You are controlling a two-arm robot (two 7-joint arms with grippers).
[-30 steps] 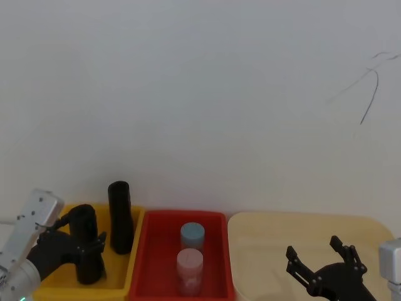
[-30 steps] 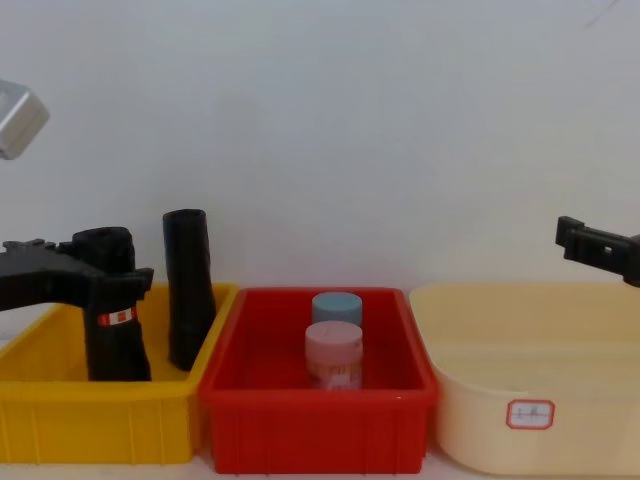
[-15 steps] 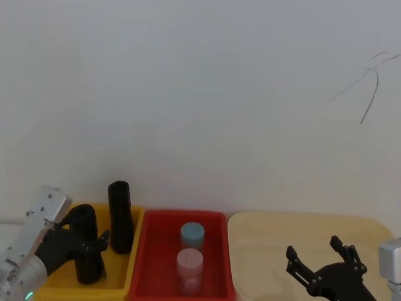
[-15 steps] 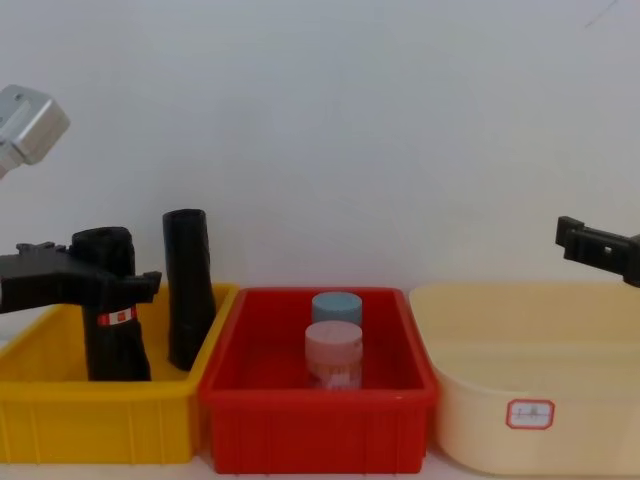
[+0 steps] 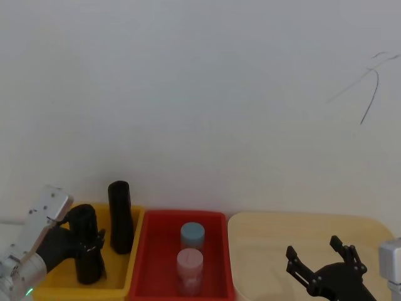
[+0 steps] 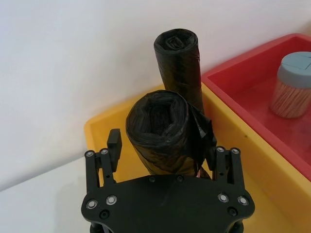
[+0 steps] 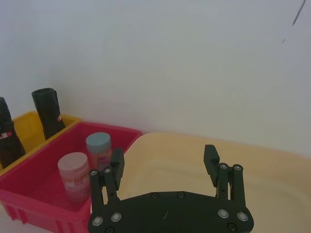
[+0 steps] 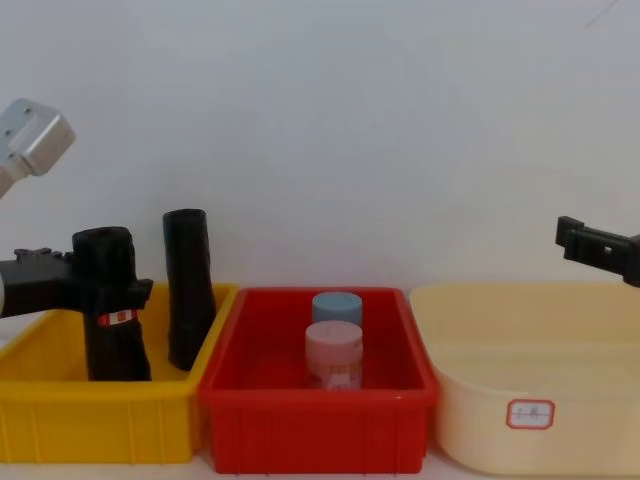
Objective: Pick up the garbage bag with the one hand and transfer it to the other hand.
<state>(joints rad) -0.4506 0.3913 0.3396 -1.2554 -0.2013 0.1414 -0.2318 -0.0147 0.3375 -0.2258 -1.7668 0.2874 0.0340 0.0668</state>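
Left tool (image 6: pixel 165 145) set wide around the garbage bag (image 6: pixel 158 121), one finger (image 6: pixel 114 141) just short of touching. Bag upright between the fingers, in a yellow bin (image 6: pixel 97 127), second black roll (image 6: pixel 177 58) just beyond. Right tool (image 7: pixel 163 155) spread wide, empty, over a cream tub (image 7: pixel 272 165).

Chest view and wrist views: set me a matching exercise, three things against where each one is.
Things:
1. left gripper
2. right gripper
3. pink-lidded jar

Places:
A. in the red bin
B. at the garbage bag in the yellow bin
C. above the cream tub

Pairs: 1-B; 2-C; 3-A
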